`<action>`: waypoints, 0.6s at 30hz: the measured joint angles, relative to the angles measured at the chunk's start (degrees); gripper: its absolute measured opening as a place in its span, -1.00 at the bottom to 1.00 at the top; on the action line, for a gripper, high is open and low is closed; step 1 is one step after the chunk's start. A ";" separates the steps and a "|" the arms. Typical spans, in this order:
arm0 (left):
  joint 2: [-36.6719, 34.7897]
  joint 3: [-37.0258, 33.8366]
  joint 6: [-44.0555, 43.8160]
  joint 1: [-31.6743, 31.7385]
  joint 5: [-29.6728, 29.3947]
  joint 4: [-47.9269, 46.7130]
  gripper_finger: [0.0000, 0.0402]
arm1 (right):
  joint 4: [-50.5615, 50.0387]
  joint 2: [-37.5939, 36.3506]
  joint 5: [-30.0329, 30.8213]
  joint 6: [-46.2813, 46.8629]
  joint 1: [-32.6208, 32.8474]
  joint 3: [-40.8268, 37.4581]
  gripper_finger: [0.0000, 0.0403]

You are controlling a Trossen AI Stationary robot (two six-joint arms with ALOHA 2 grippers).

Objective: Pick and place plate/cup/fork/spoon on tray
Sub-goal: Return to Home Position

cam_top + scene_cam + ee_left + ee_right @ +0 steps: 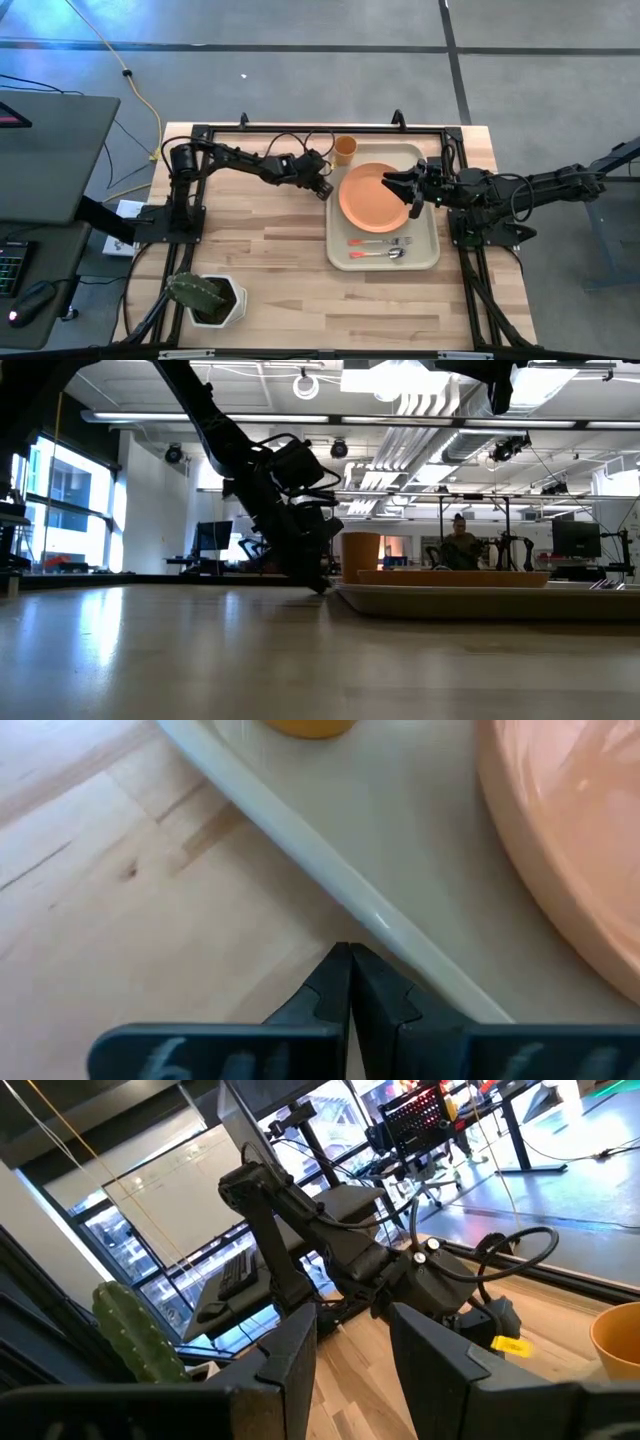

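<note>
The beige tray point(434, 232) lies on the wooden table. On it rest the orange plate point(372, 198), the orange-yellow cup point(344, 150) in its far left corner, and the fork point(382, 241) and spoon point(378, 254) side by side near its near edge. My left gripper point(323, 190) is shut and slants down to the table just outside the tray's left rim point(330, 870). My right gripper point(405, 187) hovers level above the plate's right part, open, with nothing between its fingers point(290, 1355). My left gripper's shut fingertips point(345, 960) stand low at the outer side of the tray's left rim, slanting down from the table's left. I cannot tell whether they touch the rim or the table.
A white square pot with a green cactus point(205, 297) stands at the near left corner. A black frame point(300, 130) runs around the table's edges. Bare wood lies left of the tray. A monitor point(50, 150) sits beyond the table's left edge.
</note>
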 joint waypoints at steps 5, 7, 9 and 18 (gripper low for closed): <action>-2.14 -0.01 2.04 0.53 0.41 -2.79 -1.00 | -0.08 -0.02 0.00 -0.22 0.00 0.00 -0.40; -4.49 -0.02 3.82 1.33 0.63 -6.51 -1.00 | -0.30 0.00 0.02 -0.30 0.00 0.00 -0.40; -7.33 -0.04 5.77 2.17 0.57 -8.94 -1.00 | -0.34 0.00 0.15 -0.40 0.00 0.00 -0.40; -29.87 -0.24 11.72 1.97 4.03 -12.10 -1.00 | 0.46 0.00 0.37 -1.85 0.00 0.00 -0.40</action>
